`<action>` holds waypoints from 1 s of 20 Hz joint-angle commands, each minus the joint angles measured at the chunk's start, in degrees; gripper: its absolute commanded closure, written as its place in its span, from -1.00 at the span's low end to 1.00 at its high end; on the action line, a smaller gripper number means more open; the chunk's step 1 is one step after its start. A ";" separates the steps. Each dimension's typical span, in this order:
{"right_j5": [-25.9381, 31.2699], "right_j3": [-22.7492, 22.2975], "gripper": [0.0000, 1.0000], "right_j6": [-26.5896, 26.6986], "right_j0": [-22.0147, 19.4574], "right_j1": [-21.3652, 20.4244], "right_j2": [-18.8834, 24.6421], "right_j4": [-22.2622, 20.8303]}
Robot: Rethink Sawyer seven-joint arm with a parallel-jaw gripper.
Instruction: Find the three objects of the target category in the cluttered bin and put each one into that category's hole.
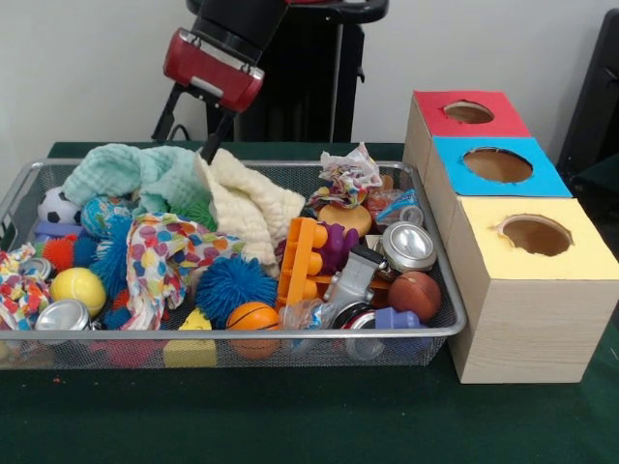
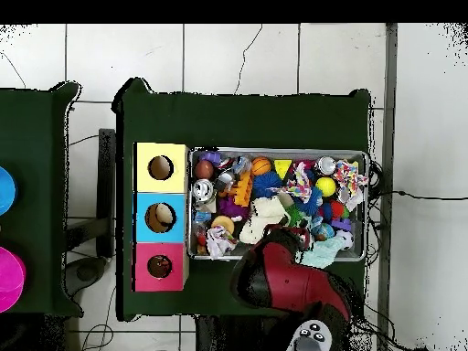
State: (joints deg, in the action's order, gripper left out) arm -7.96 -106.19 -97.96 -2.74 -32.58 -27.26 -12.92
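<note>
I see the claw's two dark fingers, spread wide apart under the red wrist, down at the far rim of the bin (image 1: 440, 324), where the mint cloth (image 1: 135, 172) meets the cream cloth (image 1: 253, 208). The claw is wide open and has hold of nothing; it seems to touch the cloth, but I cannot be sure. From overhead the red arm (image 2: 288, 283) covers it entirely.

I cannot pick out any plush animal with certainty among the clutter. A tan rounded thing (image 1: 345, 218) lies near the far right part of the bin, half under a crumpled floral rag (image 1: 345, 177); I cannot say what it is or which way it points.

The bin's long axis runs left to right in the front view, parallel to the table's edge. The box (image 1: 517, 333) stands just beside its right end, its three holes in a row running away from the camera: yellow nearest, blue, then the red hole (image 1: 468, 112) farthest, nearest the robot.

Everything sits on a dark green table (image 1: 290, 416). The wall behind is pale; overhead shows white floor tiles (image 2: 238, 55).
</note>
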 commanded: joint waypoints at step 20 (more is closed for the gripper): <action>2.41 -10.23 -1.00 -13.93 -3.95 -3.52 16.80 10.20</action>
State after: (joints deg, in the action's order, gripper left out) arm -10.43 -113.53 -98.00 -2.87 -33.96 -19.95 -5.57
